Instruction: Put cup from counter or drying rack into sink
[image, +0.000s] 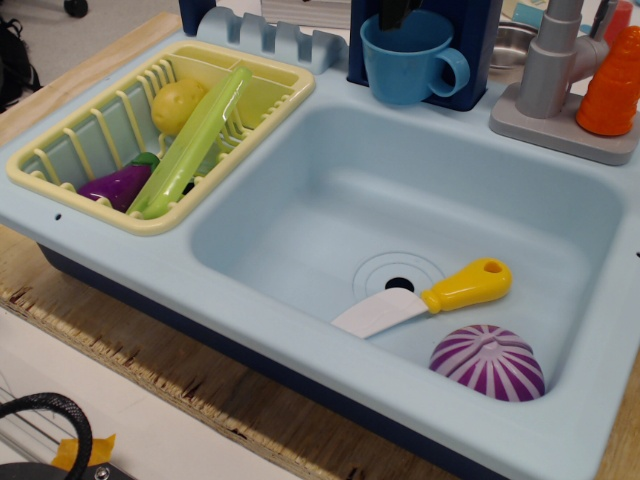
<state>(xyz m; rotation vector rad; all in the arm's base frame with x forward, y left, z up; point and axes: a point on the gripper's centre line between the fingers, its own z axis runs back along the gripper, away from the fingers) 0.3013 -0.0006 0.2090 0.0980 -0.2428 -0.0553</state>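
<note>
The blue cup (405, 65) with a loop handle on its right stands upright at the back edge of the pale blue counter (120, 262), just behind the sink (300, 200), against a dark navy panel. Only a dark piece of my gripper (398, 14) shows at the top edge, reaching down to the cup's rim. I cannot tell whether its jaws are open or closed on the rim. The yellow drying rack (75, 197) sits at the left of the counter. The sink basin has a round drain hole (399, 284).
In the sink lie a toy knife (430, 297) with a yellow handle and a purple striped half-ball (488, 362). The rack holds a yellow fruit (178, 104), a long green vegetable (195, 145) and an eggplant (118, 185). A grey faucet (550, 70), an orange cone (612, 85) and a ridged plate holder (270, 35) stand at the back.
</note>
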